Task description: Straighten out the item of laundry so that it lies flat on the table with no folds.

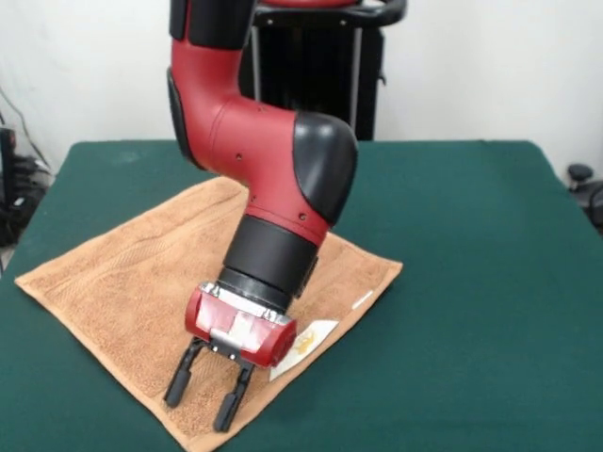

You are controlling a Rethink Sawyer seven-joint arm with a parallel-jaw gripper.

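The item of laundry [122, 282], an orange-tan terry towel, lies spread on the dark green table [471, 282] at the left, turned like a diamond. It looks nearly flat, with a woven band near its left edge and a white care tag [306, 344] at its near right edge. The red and black arm comes down over the towel's middle. My gripper [203, 391] hangs just above the towel's near corner, open, with nothing between its black fingers [177, 381]. The arm hides part of the towel behind it.
The table's right half is bare green cover. Its far edge runs along the top, with a black stand [320, 66] behind it. Dark equipment shows at the left [9, 179] and right [584, 188] edges beyond the table.
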